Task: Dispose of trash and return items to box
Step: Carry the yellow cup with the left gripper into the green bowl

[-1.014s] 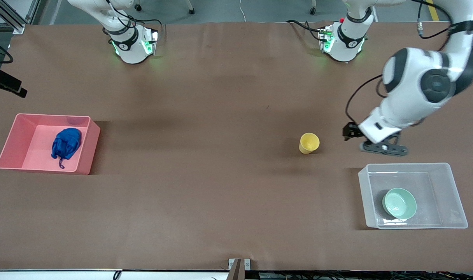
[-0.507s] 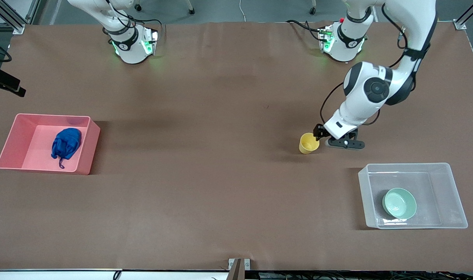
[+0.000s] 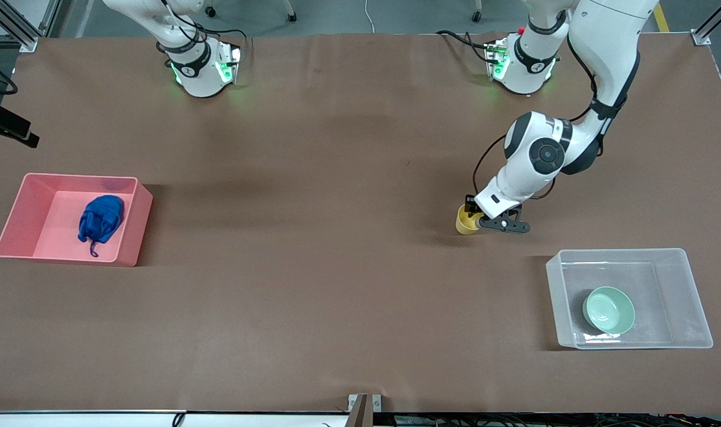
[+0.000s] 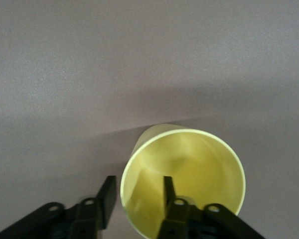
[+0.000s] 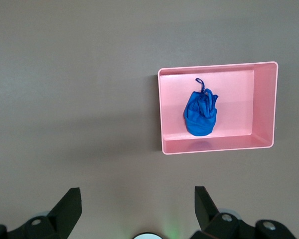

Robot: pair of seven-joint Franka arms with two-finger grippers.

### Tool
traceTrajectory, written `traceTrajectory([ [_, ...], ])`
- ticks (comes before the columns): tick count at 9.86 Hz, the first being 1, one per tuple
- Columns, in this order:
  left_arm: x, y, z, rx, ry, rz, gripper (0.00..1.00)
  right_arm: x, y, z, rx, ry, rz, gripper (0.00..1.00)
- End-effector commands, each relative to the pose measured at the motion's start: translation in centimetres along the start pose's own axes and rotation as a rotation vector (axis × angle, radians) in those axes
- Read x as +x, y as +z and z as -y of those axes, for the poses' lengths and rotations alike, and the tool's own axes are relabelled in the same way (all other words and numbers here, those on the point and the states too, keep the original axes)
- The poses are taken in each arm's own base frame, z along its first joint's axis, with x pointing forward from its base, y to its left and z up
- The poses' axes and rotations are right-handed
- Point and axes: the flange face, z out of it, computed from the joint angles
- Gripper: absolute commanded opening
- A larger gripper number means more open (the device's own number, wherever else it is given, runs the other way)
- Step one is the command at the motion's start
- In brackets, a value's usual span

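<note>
The yellow cup [image 3: 465, 222] stands upright on the brown table, farther from the front camera than the clear box [image 3: 621, 254]. My left gripper [image 3: 472, 209] is down at the cup and closing. In the left wrist view the gripper [image 4: 138, 179] straddles the cup's [image 4: 189, 164] rim, one finger inside and one outside the wall. The mint-green bowl [image 3: 608, 309] lies in the clear box. The blue wad [image 3: 101, 217] lies in the pink bin [image 3: 76, 177]. My right gripper [image 5: 137, 191] is open and empty, high over the table, and waits; its view shows the wad [image 5: 200, 114] in the bin [image 5: 214, 145].
The pink bin sits at the right arm's end of the table, the clear box at the left arm's end near the front camera. Both arm bases [image 3: 200, 65] [image 3: 523, 62] stand along the table's edge farthest from the front camera.
My left arm swung from over the clear box's end toward the yellow cup and came down. Its fingers now straddle the cup's rim. The cup, bowl and wad have not moved.
</note>
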Motion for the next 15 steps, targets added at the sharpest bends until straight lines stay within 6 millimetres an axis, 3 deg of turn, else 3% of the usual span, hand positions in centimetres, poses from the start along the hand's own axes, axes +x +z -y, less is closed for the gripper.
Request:
traceTrajectory([
  [1,0.3,0.0,0.6,0.004,-0.002,-0.01,0.0,-0.1,-0.2,-0.2,0.004,-0.007,0.005,1.0],
  [3,2.2,-3.1,1.1,0.005,-0.009,-0.052,0.0,-0.2,-0.2,-0.3,0.004,-0.005,0.007,1.0],
  [5,6.4,-8.1,3.1,0.013,-0.026,-0.037,0.0,-0.2,-0.2,-0.3,0.004,-0.005,0.007,1.0],
  [6,9.0,-11.8,5.4,0.015,-0.018,-0.029,0.0,-0.2,-0.2,-0.3,0.004,-0.005,0.008,1.0],
  [8,13.0,-16.3,10.9,0.011,-0.007,-0.033,0.0,-0.2,-0.2,-0.3,0.004,-0.005,0.008,1.0],
  [9,14.5,-17.1,13.9,0.032,-0.002,-0.055,0.0,-0.2,-0.2,-0.3,0.004,-0.005,0.008,1.0],
  [11,17.0,-16.9,22.6,0.094,0.029,-0.079,0.0,-0.2,-0.2,-0.3,0.004,-0.005,0.008,1.0],
  [13,19.4,-15.0,27.1,0.08,0.113,-0.04,0.0,-0.2,-0.2,-0.3,0.004,-0.005,0.008,1.0],
  [15,19.1,-12.1,31.8,0.095,0.135,-0.014,0.0,-0.2,-0.2,-0.3,0.004,-0.005,0.008,1.0],
])
